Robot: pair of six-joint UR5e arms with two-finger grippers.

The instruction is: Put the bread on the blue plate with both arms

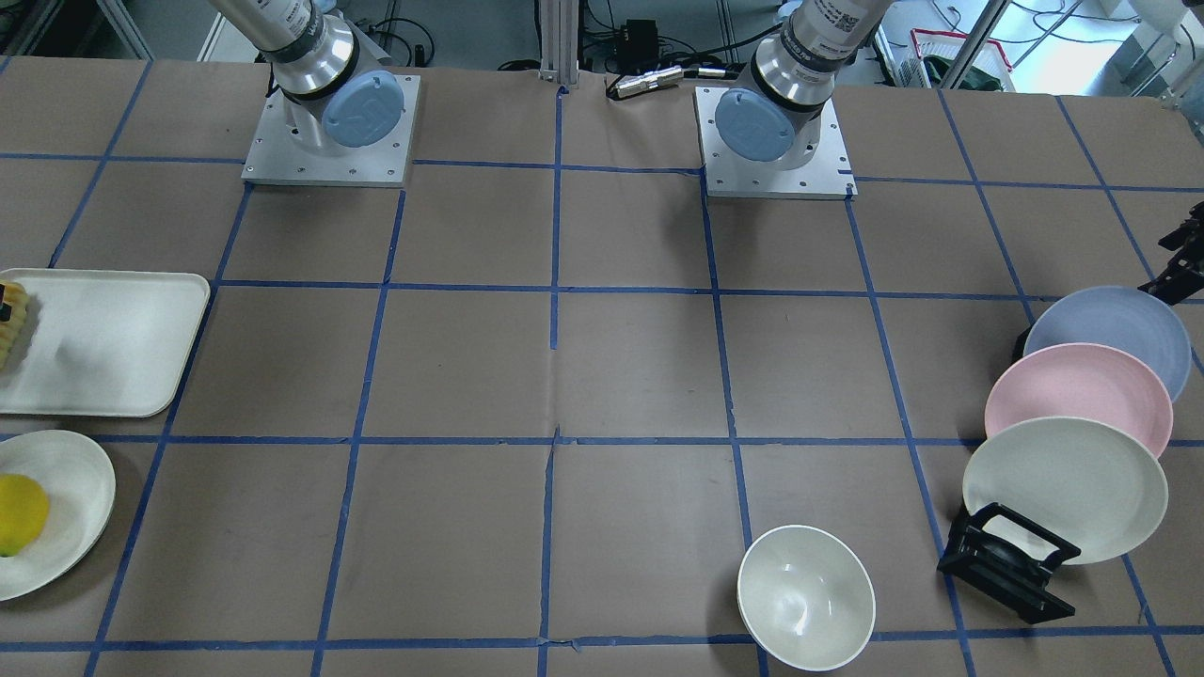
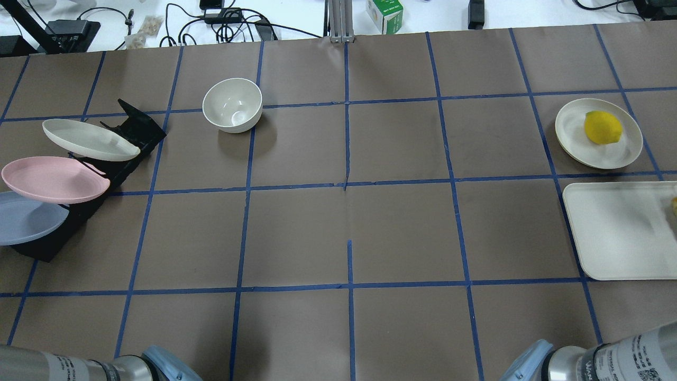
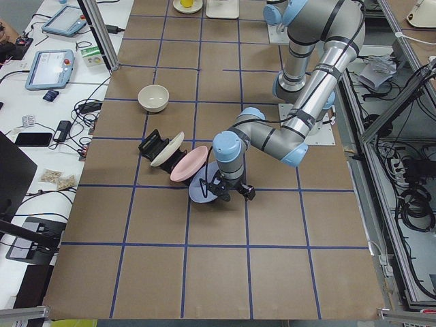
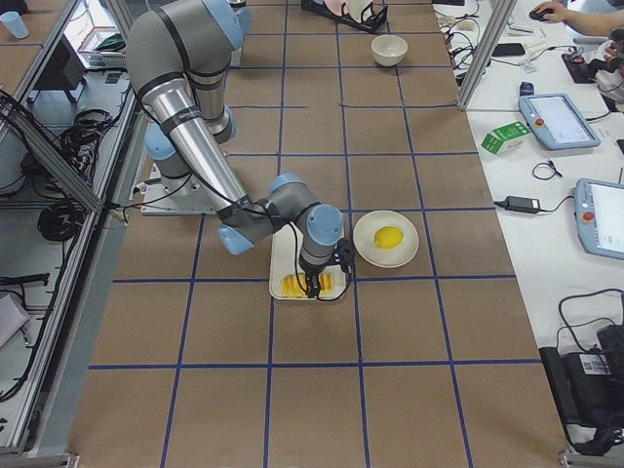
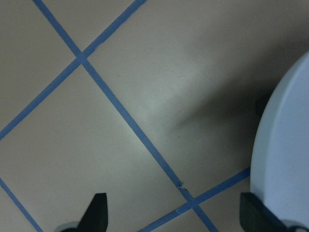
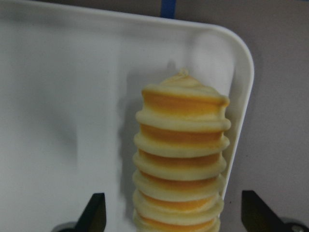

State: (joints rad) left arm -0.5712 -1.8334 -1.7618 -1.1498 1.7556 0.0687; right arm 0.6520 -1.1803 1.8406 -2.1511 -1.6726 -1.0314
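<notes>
The bread (image 6: pixel 181 159), a ridged yellow and orange loaf, lies at the edge of the white tray (image 6: pixel 58 121). It also shows at the frame edge in the front view (image 1: pixel 14 324). My right gripper (image 6: pixel 176 212) is open, just above the bread, with one finger on each side of it. The blue plate (image 1: pixel 1119 334) leans in the black rack (image 2: pixel 47 241) at the end nearest the robot. My left gripper (image 5: pixel 176 210) is open and empty, well above the table beside the plate's (image 5: pixel 289 145) upper rim. One finger (image 5: pixel 256 212) is right at the rim.
A pink plate (image 1: pixel 1082 395) and an off-white plate (image 1: pixel 1063 489) lean in the same rack. A white bowl (image 1: pixel 806 597) stands near the far edge. A yellow lemon (image 2: pixel 603 127) sits on a white plate (image 2: pixel 574 135) beside the tray.
</notes>
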